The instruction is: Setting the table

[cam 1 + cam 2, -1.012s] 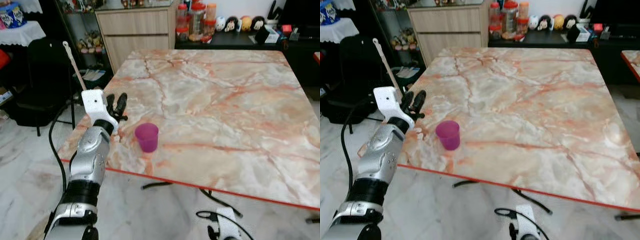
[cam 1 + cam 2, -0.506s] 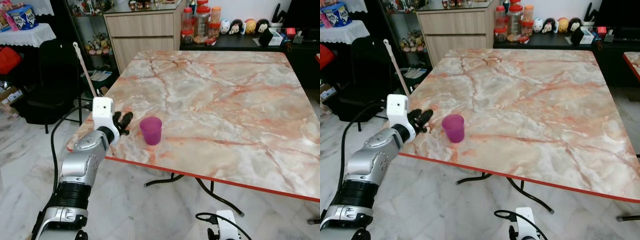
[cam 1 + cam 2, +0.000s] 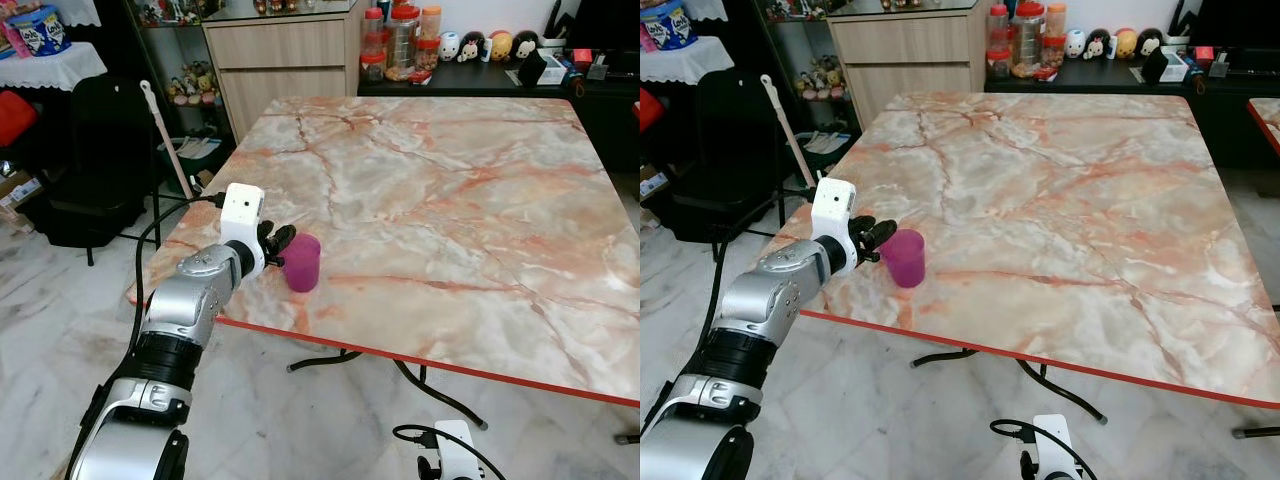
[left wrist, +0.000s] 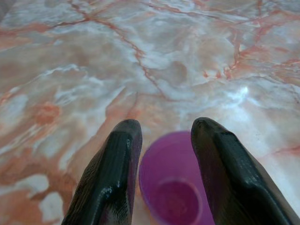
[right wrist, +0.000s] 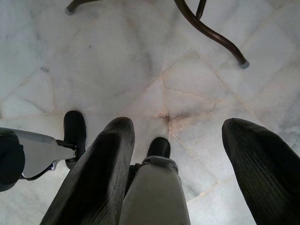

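Note:
A purple plastic cup (image 3: 303,262) stands upright on the marble table (image 3: 450,200), near its front left corner. My left gripper (image 3: 280,241) reaches in from the cup's left at rim height. In the left wrist view its two black fingers (image 4: 115,173) stand open, one on each side of the cup (image 4: 176,192), which sits low between them. I cannot tell whether they touch it. My right gripper (image 5: 178,126) hangs low beside the table, open, over the white floor tiles.
A black chair (image 3: 95,150) and a leaning pale stick (image 3: 165,140) stand left of the table. A wooden cabinet (image 3: 280,60) and a dark shelf with jars (image 3: 400,40) and figurines are behind it. The table's dark legs (image 3: 410,375) curve underneath.
My left gripper has moved right along the table's front left edge, from a hand's width away to the cup's side. The cup has stayed put. The head camera has shifted.

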